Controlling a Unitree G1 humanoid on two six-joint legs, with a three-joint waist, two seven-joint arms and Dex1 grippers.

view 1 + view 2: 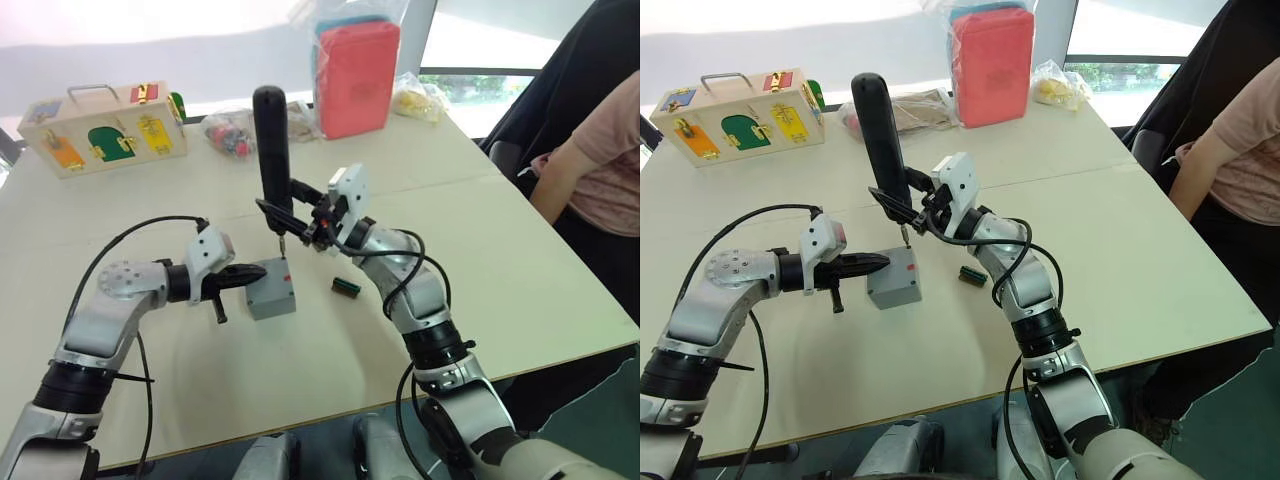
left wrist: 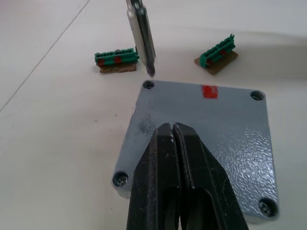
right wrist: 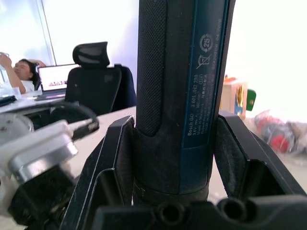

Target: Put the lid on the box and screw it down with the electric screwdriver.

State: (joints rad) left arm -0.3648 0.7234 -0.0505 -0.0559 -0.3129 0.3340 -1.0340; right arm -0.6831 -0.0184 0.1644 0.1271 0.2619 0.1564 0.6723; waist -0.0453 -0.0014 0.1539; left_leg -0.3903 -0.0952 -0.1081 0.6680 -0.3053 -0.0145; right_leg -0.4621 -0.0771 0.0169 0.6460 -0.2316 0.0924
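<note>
Centre of the left eye view, on the bench (image 1: 480, 300): the box (image 1: 271, 290) with the lid (image 2: 206, 139) already seated on top, small red mark near its right edge. Left end effector (image 1: 243, 273) comes in from the left, fingers pressed together, tips resting on the lid and pinning it down. Right end effector (image 1: 300, 228) is clamped on the electric screwdriver (image 1: 272, 150), held near upright, handle up toward the top of the frame, bit (image 2: 149, 64) pointing down.

Left wrist view: bit tip hangs just beside the far corner screw hole (image 2: 148, 85), slightly off it and apparently not yet engaged. Screw heads visible in the two near corners; the far holes look dark, can't tell if screws sit in them.

Step in hand, by my read: driving the far corner. To do it well: shift the tip onto the hole centre, keep the tool vertical so the bit doesn't skid, keep the left tips pressing so the lid can't shift.

Two green connector strips (image 2: 116, 58) lie on the bench to the right of the box, apart from it. Wooden latch board (image 1: 105, 128) upper left, red case (image 1: 357, 78) top centre, person (image 1: 600, 170) at right edge.
</note>
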